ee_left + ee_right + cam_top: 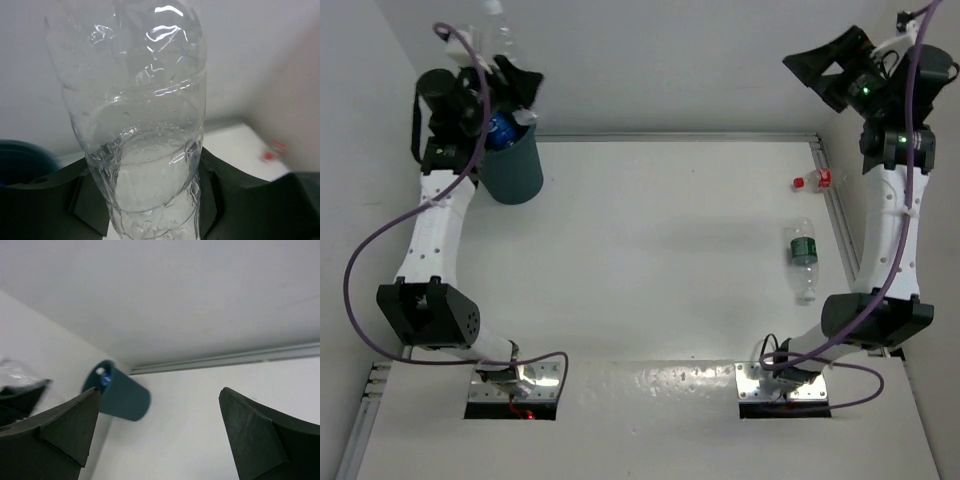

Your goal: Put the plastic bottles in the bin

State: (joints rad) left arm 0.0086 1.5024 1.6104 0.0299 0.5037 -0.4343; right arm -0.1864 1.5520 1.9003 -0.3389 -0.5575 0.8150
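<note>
Clamping my left pincer (145, 195) on a clear bottle (140, 130) above the teal bin (515, 170) at upper left, a blue-labelled bottle (503, 128) inside it, I hold my right pincer (159, 392) wide open at upper right, while a green-labelled bottle (803, 255) lies mid-right on the table (670, 230).

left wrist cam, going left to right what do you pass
bin → clear bottle → small red thing
</note>
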